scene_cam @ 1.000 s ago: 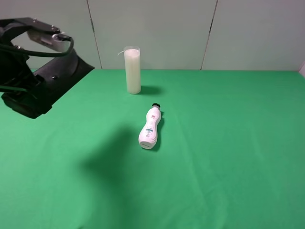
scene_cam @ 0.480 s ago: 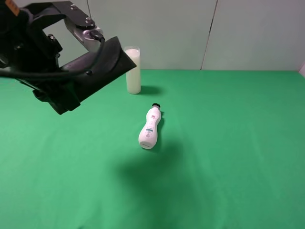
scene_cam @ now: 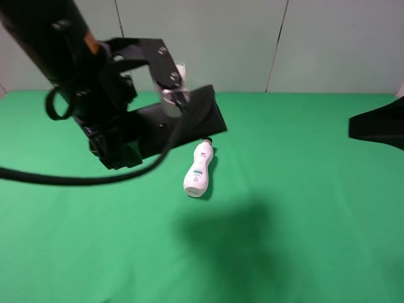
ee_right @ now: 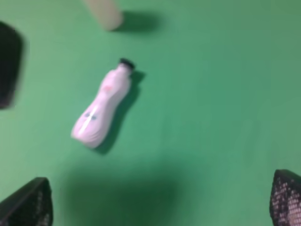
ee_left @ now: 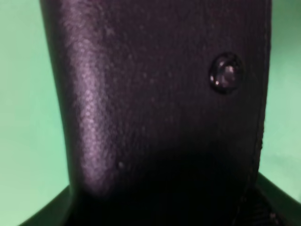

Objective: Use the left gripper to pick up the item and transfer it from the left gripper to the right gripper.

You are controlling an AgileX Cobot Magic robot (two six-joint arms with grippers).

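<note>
Over green cloth (scene_cam: 303, 221), left gripper (scene_cam: 126, 136) clamps the glasses case (scene_cam: 192, 117), aimed three o'clock toward the gaping, empty right gripper (ee_right: 157, 202).

White plastic bottle with black cap (scene_cam: 198, 169) lies on its side on the green cloth-covered table (scene_cam: 303, 221). Its cap points toward the tall white candle in glass (ee_right: 104, 10), which is blurred and well apart.

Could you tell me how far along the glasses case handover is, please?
Done: the left gripper holds the glasses case clear of the table. In hand: the meeting, with the right gripper open and well apart from the case. Left: the transfer and the left release.
</note>
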